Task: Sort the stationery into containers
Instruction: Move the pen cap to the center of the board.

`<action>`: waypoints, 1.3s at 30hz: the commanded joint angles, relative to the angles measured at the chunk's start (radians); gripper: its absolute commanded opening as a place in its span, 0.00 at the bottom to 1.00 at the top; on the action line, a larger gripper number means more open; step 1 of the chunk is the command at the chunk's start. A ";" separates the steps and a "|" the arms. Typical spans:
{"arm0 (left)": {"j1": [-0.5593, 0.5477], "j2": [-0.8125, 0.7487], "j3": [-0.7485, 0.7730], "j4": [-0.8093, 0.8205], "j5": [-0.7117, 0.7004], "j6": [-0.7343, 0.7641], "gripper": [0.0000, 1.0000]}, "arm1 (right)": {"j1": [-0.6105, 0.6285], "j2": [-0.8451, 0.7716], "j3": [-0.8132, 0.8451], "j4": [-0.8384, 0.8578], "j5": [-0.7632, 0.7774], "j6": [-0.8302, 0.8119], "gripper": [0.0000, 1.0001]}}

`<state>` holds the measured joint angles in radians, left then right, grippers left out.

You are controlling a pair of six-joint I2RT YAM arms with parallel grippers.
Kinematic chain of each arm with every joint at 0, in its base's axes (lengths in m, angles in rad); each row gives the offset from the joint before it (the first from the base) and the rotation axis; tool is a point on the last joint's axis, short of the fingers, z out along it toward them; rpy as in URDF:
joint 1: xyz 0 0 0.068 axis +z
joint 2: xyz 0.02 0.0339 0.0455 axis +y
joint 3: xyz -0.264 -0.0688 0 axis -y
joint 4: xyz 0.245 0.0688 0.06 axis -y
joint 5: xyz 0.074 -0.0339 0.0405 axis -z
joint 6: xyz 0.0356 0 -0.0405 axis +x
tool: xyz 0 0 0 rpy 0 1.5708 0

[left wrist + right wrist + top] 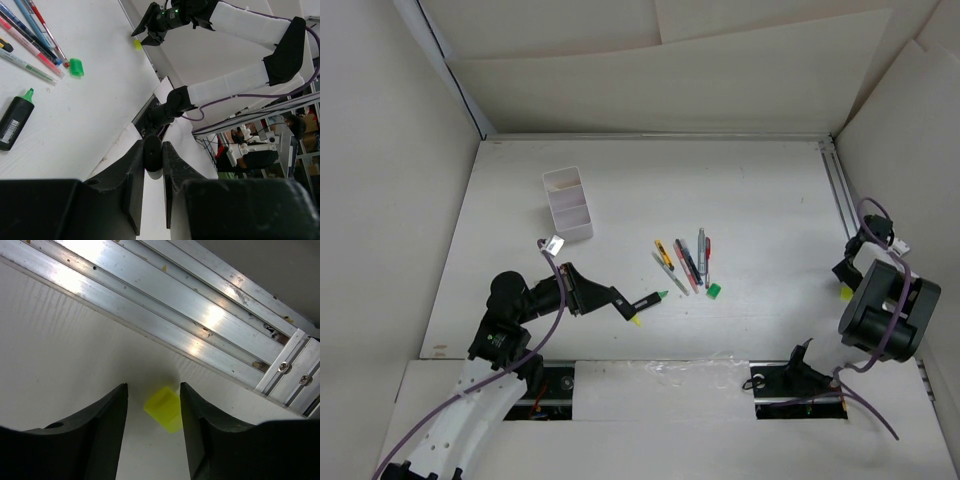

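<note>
My left gripper (623, 303) (154, 150) is shut on a black highlighter (152, 151) seen end on; its yellow tip (636, 320) pokes out below the fingers. A second black highlighter with a green tip (650, 298) (15, 122) lies on the table just beside it. Several pens (685, 260) (35, 37) and a green cap (714, 290) (76, 67) lie mid-table. The white three-compartment box (568, 203) stands at the back left. My right gripper (844, 280) (152, 386) is open, its jaws either side of a yellow cap (165, 409) (844, 292) on the table.
An aluminium rail (200, 315) (840, 200) runs along the table's right edge, just beyond the yellow cap. White walls enclose the table on three sides. The right arm (170, 17) shows in the left wrist view.
</note>
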<state>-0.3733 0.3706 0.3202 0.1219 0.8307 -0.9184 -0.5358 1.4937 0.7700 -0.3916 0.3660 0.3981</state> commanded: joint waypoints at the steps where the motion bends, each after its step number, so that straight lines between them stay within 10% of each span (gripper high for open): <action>1: -0.001 -0.018 0.016 0.035 0.013 -0.002 0.00 | -0.003 0.016 0.028 -0.012 0.010 0.014 0.50; 10: -0.001 -0.029 0.034 0.025 0.013 -0.002 0.00 | -0.003 0.060 0.060 0.010 -0.009 -0.007 0.34; 17: -0.001 -0.006 0.034 0.036 0.013 0.007 0.00 | 0.008 -0.019 0.031 0.020 -0.021 -0.030 0.60; 26: -0.001 -0.050 0.066 -0.039 0.002 0.041 0.00 | 0.019 -0.066 -0.006 -0.006 -0.104 0.038 0.49; 39: -0.001 -0.059 0.057 -0.039 -0.007 0.041 0.00 | 0.028 -0.038 0.032 -0.093 -0.050 0.048 0.65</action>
<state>-0.3733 0.3214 0.3546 0.0387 0.8204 -0.8871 -0.5156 1.4502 0.7696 -0.4335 0.2852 0.4355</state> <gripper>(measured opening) 0.127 0.644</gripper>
